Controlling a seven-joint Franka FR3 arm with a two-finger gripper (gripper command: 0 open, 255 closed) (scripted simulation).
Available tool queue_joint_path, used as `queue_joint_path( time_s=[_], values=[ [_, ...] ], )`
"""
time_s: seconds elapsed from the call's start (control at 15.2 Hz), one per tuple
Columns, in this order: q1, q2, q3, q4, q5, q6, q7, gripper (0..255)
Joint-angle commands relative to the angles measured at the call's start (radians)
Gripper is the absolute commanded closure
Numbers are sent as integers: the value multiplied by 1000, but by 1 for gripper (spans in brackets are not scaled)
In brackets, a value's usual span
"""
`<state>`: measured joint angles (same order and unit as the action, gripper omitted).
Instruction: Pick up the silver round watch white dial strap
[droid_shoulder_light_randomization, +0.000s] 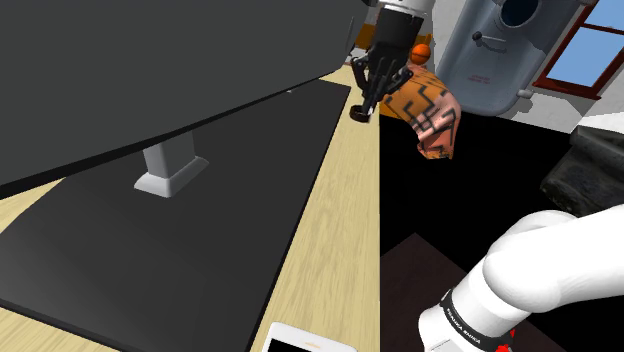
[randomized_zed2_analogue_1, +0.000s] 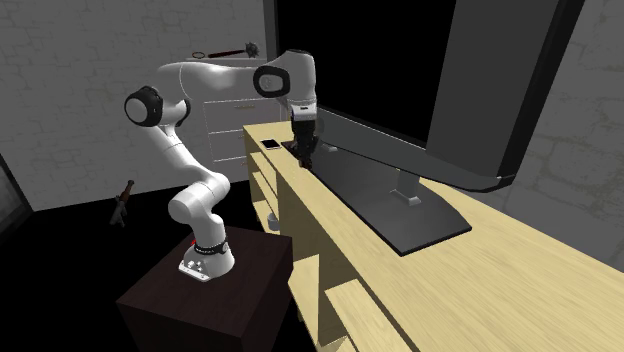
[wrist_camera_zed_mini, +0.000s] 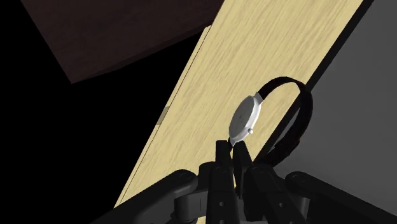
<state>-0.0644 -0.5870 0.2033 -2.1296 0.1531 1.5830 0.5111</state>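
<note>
One watch (wrist_camera_zed_mini: 245, 119) | jaws nearly closed, pinching its rim at gripper (wrist_camera_zed_mini: 231, 151) tips | over far desk (wrist_camera_zed_mini: 210, 89) strip, right of monitor base (droid_shoulder_light_randomization: 200, 230) | risk: thin hold, watch pivots, drops.

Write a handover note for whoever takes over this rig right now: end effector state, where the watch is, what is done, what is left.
End effector: shut on the watch, pinching the silver case's lower edge.
Watch: pale dial, black strap looped behind it, over the wooden desk where it meets the dark mat.
Done: grasp.
Left: lift clear. Its height above the desk is hard to judge.
</note>
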Motion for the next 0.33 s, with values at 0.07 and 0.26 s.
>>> queue_joint_path(
  time_s=[0.07, 0.26],
  values=[
    [-2, 13, -3, 50, -3, -37, 3, 255],
    [-3, 18, -4, 69, -5, -52, 4, 255]
  ],
)
